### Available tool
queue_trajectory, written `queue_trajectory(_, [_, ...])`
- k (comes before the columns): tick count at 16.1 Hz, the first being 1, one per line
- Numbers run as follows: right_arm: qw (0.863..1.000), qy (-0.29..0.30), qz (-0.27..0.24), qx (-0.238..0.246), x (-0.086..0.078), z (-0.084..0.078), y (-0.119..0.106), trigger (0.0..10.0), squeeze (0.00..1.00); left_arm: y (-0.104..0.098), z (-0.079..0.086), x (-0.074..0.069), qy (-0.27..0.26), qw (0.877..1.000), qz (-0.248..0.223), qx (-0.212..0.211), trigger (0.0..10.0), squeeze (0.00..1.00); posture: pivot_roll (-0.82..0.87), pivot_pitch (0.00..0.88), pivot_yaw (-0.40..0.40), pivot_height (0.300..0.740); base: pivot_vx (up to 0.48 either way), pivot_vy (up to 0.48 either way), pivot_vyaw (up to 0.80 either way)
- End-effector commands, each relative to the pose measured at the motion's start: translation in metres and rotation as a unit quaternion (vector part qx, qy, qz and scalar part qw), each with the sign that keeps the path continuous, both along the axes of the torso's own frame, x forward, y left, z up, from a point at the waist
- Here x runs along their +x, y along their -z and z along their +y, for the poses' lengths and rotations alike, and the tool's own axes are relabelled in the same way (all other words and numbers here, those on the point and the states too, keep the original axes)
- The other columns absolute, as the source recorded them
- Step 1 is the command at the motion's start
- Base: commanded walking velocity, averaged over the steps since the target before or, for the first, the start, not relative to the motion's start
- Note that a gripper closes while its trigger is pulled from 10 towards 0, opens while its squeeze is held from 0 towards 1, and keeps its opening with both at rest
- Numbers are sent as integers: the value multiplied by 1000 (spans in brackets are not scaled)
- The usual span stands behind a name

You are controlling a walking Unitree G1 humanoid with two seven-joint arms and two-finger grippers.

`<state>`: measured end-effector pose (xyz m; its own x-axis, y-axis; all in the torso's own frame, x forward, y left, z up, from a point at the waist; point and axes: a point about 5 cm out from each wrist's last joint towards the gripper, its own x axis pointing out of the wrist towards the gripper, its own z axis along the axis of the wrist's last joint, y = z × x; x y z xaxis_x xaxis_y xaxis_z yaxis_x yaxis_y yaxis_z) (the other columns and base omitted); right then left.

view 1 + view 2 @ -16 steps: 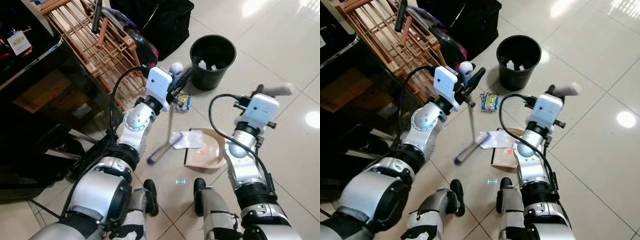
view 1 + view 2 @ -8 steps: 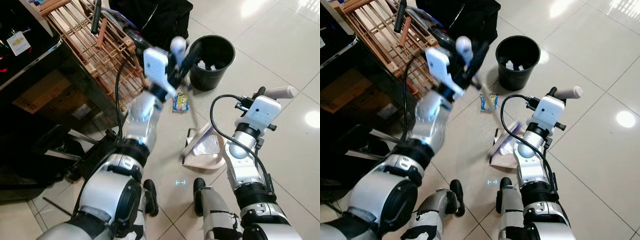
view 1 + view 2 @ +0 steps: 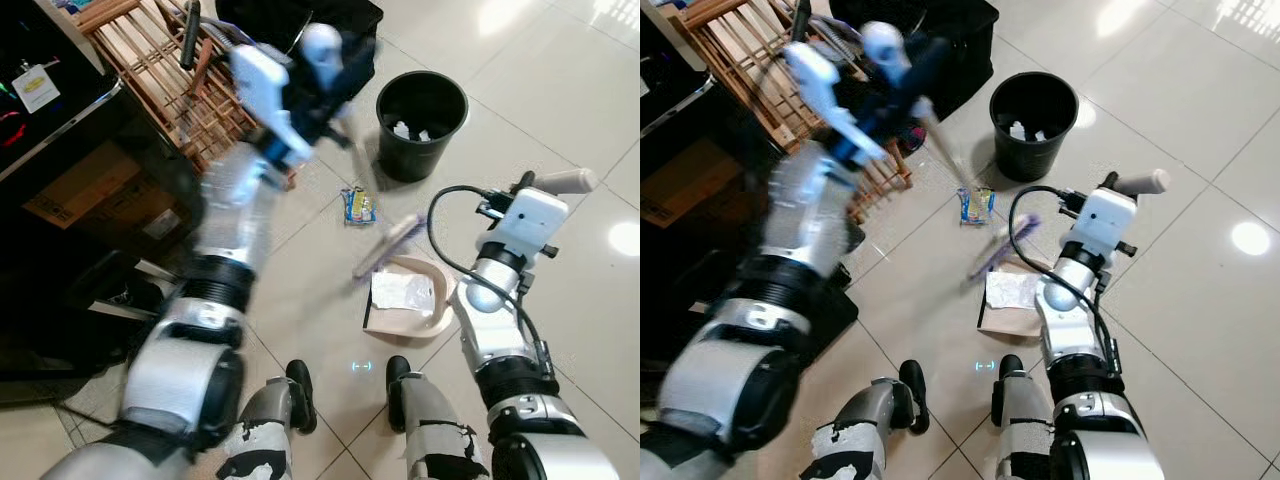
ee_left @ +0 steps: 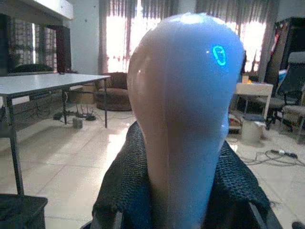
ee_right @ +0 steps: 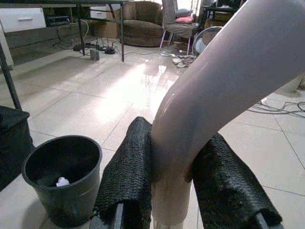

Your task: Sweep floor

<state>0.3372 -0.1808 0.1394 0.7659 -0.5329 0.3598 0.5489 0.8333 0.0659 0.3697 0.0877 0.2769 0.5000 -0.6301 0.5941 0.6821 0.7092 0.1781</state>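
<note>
Left eye view: tiled floor [image 3: 560, 110], glossy and pale. Left gripper [image 3: 330, 75], raised high and blurred, jaws closed on the rounded white top of the broom handle [image 4: 186, 109]; the left wrist view shows that handle end clamped between both black fingers [image 4: 124, 191]. The broom [image 3: 385, 245] slants down from there, its purple-tinted head apparently at the floor just beside the far rim of the dustpan, though blur leaves contact unclear. Right gripper [image 3: 530, 183], lower and to the right, jaws closed on the pale dustpan handle [image 5: 224, 81]; in the right wrist view the handle passes between the two padded fingers [image 5: 128, 181]. Dustpan [image 3: 435, 310], beige, resting on the floor between the right arm and the robot's feet, holding a crumpled white paper [image 3: 400, 292]. Snack wrapper [image 3: 357, 204], yellow and blue, lying loose on the floor between the dustpan and the bin. Black round bin [image 3: 422, 122], upright, well beyond the dustpan, with white scraps inside. Wooden rack [image 3: 190, 100], leaning at the upper left beside a dark cabinet [image 3: 90, 170]. Black bag [image 3: 330, 25] behind the rack.
</note>
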Motion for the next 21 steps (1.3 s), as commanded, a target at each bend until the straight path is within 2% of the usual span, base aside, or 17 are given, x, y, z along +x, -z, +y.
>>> queue_trajectory(1, [997, -5, 79, 14, -8, 2, 34, 10000, 0, -8, 7, -4, 5, 1000, -19, -8, 10000, 0, 74, 398, 127, 740, 0, 0, 0])
queue_trajectory(3, [997, -1, 79, 16, -7, -6, 34, 10000, 0, -25, 31, -3, -12, 999, -30, 2, 10000, 0, 83, 356, 108, 740, 0, 0, 0])
queue_trajectory(4, [997, 1, 80, 23, -8, -13, 36, 10000, 0, -35, 48, -4, -35, 998, -37, 22, 10000, 0, 83, 335, 103, 740, 0, 0, 0])
queue_trajectory(5, [997, 1, 80, 23, -8, -13, 36, 10000, 0, -35, 48, -4, -35, 998, -37, 22, 10000, 0, 83, 335, 103, 740, 0, 0, 0])
queue_trajectory(6, [997, -3, 68, 44, -11, -19, 35, 10000, 0, -25, 62, -3, -84, 994, -17, 62, 10000, 0, 75, 293, 101, 740, 0, 0, 0])
queue_trajectory(8, [997, -11, 53, 57, -13, -24, 33, 10000, 0, -9, 73, -3, -134, 987, 11, 85, 10000, 0, 61, 277, 99, 740, 0, 0, 0])
queue_trajectory(9, [997, -15, 42, 62, -16, -28, 29, 10000, 0, 9, 83, -5, -176, 979, 35, 96, 10000, 0, 27, 257, 93, 740, 0, 0, 0])
queue_trajectory(10, [997, -17, 38, 63, -17, -29, 28, 10000, 0, 14, 86, -6, -188, 976, 43, 100, 10000, 0, 27, 257, 93, 740, 0, 0, 0])
queue_trajectory(12, [996, -17, 5, 86, -22, -38, 15, 10000, 0, 48, 100, -21, -224, 964, 86, 115, 10000, 0, -10, 226, 78, 740, 0, 0, 0])
queue_trajectory(15, [994, -29, -17, 100, -24, -40, 2, 10000, 0, 64, 107, -31, -252, 952, 108, 134, 10000, 0, -22, 195, 75, 740, 0, 0, 0])
queue_trajectory(16, [993, -41, -21, 106, -24, -42, -6, 10000, 0, 74, 113, -33, -274, 942, 134, 140, 10000, 0, -22, 180, 73, 740, 0, 0, 0])
queue_trajectory(17, [992, -65, -23, 107, -25, -40, -16, 10000, 0, 88, 120, -39, -293, 927, 180, 152, 10000, 0, -25, 167, 70, 740, 0, 0, 0])
queue_trajectory(19, [992, -83, -23, 97, -26, -39, -26, 10000, 0, 96, 126, -44, -311, 916, 205, 152, 10000, 0, -28, 160, 61, 740, 0, 0, 0])
queue_trajectory(20, [991, -100, -22, 91, -26, -39, -38, 10000, 0, 103, 130, -49, -328, 906, 221, 151, 10000, 0, -29, 144, 48, 740, 0, 0, 0])
queue_trajectory(21, [988, -112, -26, 101, -26, -40, -48, 10000, 0, 110, 133, -53, -326, 904, 238, 139, 10000, 0, -28, 134, 42, 740, 0, 0, 0])
